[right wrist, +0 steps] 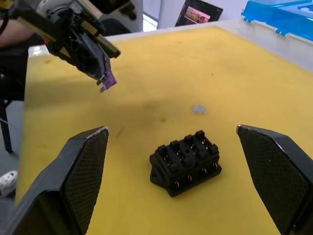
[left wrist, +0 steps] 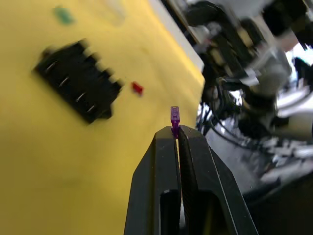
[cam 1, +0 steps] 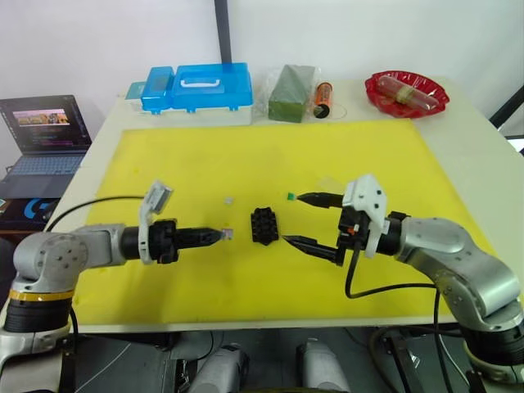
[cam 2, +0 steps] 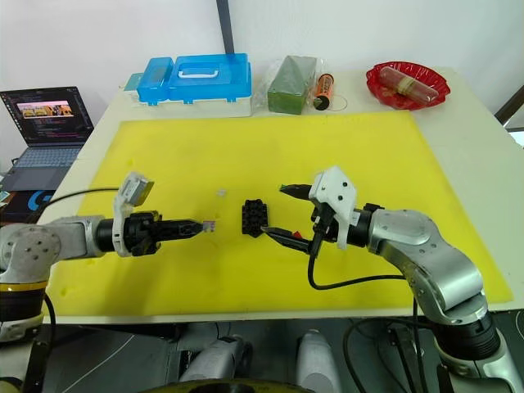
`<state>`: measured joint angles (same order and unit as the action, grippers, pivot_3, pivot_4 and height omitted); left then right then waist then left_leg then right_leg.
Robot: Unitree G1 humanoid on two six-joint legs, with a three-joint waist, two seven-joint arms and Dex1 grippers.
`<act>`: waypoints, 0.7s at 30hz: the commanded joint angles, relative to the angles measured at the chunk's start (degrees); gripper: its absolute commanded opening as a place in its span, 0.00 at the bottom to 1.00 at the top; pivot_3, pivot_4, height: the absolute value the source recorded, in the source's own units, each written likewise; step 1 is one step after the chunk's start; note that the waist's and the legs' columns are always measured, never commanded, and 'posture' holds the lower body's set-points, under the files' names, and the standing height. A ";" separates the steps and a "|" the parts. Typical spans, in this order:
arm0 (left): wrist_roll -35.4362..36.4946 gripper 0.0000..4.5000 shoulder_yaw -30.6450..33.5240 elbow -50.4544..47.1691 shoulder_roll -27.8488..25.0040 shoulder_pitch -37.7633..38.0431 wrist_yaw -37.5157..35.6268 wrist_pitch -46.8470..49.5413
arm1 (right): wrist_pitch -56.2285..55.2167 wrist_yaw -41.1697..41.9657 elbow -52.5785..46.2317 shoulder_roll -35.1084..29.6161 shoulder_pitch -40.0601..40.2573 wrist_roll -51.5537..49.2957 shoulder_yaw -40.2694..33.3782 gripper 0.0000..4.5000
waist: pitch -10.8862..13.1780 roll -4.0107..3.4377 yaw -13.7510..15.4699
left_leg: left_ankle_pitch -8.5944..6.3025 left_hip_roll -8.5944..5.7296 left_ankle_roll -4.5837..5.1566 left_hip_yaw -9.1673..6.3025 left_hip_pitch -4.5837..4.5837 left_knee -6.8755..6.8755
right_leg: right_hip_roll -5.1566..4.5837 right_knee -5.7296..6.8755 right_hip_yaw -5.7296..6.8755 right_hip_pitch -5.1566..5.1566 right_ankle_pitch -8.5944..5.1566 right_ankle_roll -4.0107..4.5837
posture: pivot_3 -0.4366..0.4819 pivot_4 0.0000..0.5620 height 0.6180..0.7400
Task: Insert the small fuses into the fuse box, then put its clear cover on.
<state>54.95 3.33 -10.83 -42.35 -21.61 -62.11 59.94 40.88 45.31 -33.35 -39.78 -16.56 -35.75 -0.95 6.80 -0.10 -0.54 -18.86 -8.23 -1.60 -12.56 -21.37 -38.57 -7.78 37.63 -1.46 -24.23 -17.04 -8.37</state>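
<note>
The black fuse box (cam 1: pixel 264 225) sits mid-mat with its slots facing up. My left gripper (cam 1: pixel 223 235) hovers just left of it, shut on a greyish-purple fuse (left wrist: pixel 174 115) that sticks out from the fingertips. On the box's right, my right gripper (cam 1: pixel 295 219) is open, and its two fingers bracket the box's right side with nothing between them. A green fuse (cam 1: pixel 291 196) lies by the upper finger. A red fuse (left wrist: pixel 137 88) lies close to the box, and a pale fuse (cam 1: pixel 228 199) lies behind it to the left. A faint transparent shape, the clear cover (cam 1: pixel 327 183), lies behind the right gripper.
The yellow mat (cam 1: pixel 270 155) covers most of the white table. Along the back edge stand a blue case with a white handle (cam 1: pixel 201 86), a dark green block (cam 1: pixel 291 92), an orange cylinder (cam 1: pixel 322 94) and a red dish (cam 1: pixel 405 92). A laptop (cam 1: pixel 45 131) sits off to the left.
</note>
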 commanded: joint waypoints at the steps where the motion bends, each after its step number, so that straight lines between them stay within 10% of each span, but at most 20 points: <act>1: -11.56 0.00 -6.28 -1.66 1.40 -4.14 -7.10 -17.73 | -0.21 2.33 -0.32 -1.22 -1.48 -2.17 -0.97 0.95 | 0.05 0.07 0.21 | 0.00 0.00 0.00 0.00 -0.02 0.02 | 0.00 -0.05 0.00 0.00 0.00 0.00 | 0.48 0.27 1.00; 14: -24.66 0.00 -10.16 7.35 9.82 -8.88 -14.47 -44.24 | -3.08 3.85 -1.33 -2.95 -2.22 0.79 1.36 0.33 | 0.11 0.19 -0.18 | 0.00 0.14 0.01 0.17 0.02 0.27 | 0.02 -0.32 0.06 -0.02 0.08 -0.01 | 0.48 0.27 1.00; 21: -27.29 0.00 -10.74 9.64 11.00 -9.44 -16.15 -49.92 | -4.82 4.07 -1.98 -3.13 -2.13 2.86 3.01 0.33 | 0.11 0.20 -0.10 | 0.00 0.13 0.01 0.16 0.01 0.25 | 0.02 -0.32 0.07 -0.01 0.09 -0.03 | 0.48 0.27 1.00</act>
<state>27.93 -7.86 -1.02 -31.48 -29.95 -77.76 11.64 37.45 48.98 -33.61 -42.46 -18.15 -33.32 2.08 6.92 0.09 -0.63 -18.86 -8.10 -1.60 -12.40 -21.35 -38.32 -7.76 37.31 -1.40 -24.24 -16.94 -8.40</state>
